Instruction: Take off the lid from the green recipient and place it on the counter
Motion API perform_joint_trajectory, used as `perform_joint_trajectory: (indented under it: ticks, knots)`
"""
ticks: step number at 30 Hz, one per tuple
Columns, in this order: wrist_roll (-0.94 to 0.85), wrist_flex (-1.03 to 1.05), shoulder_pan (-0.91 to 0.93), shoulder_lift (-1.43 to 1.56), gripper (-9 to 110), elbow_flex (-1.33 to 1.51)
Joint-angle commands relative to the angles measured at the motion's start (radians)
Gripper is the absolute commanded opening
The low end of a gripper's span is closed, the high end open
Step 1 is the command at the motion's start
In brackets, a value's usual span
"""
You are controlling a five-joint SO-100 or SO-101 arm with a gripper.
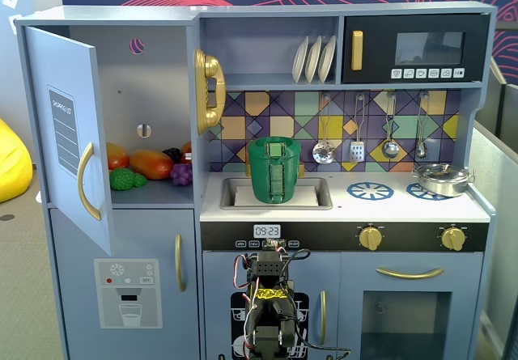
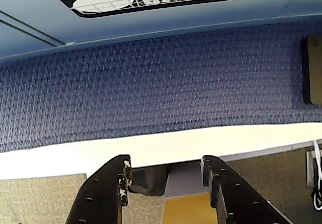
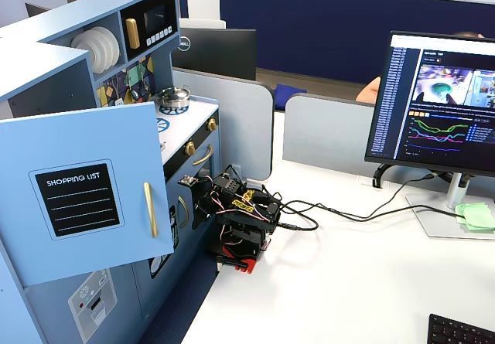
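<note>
The green recipient (image 1: pixel 275 174) stands upright in the sink basin of the white counter (image 1: pixel 405 208). The translucent green lid (image 1: pixel 273 142) sits on its mouth. My arm (image 1: pixel 269 295) is folded low in front of the toy kitchen's lower doors, well below the counter and far from the pot. My gripper (image 2: pixel 166 171) is open and empty in the wrist view, with blue carpet and a white table edge beyond the jaws. In a fixed view the gripper (image 3: pixel 199 209) points at the kitchen's lower front. The pot and lid are hidden there behind the open door.
A silver pan (image 1: pixel 442 179) sits on the right burner ring. The fridge door (image 1: pixel 73 133) stands open at left, with toy vegetables (image 1: pixel 146 166) on the shelf inside. Utensils (image 1: pixel 356 146) hang behind the counter. A monitor (image 3: pixel 441 104) and cables (image 3: pixel 332 212) lie on the white table.
</note>
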Motion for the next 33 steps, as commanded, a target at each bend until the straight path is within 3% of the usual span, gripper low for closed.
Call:
perform_joint_trajectory:
  ticks: [1, 11, 16, 20, 25, 29, 33]
  knots:
    - [0.049, 0.164, 0.087, -0.006, 0, 0.029]
    - [0.031, 0.129, 0.087, -0.008, 0, 0.028]
    - [-0.117, -0.141, 0.126, -0.008, 0, -0.11]
    - [-0.1, -0.451, 0.112, -0.012, 2, -0.305]
    - [-0.175, -0.787, 0.104, -0.098, 13, -0.453]
    - [-0.138, -0.864, 0.126, -0.23, 27, -0.6]
    - [-0.1, -0.908, 0.141, -0.367, 33, -0.75]
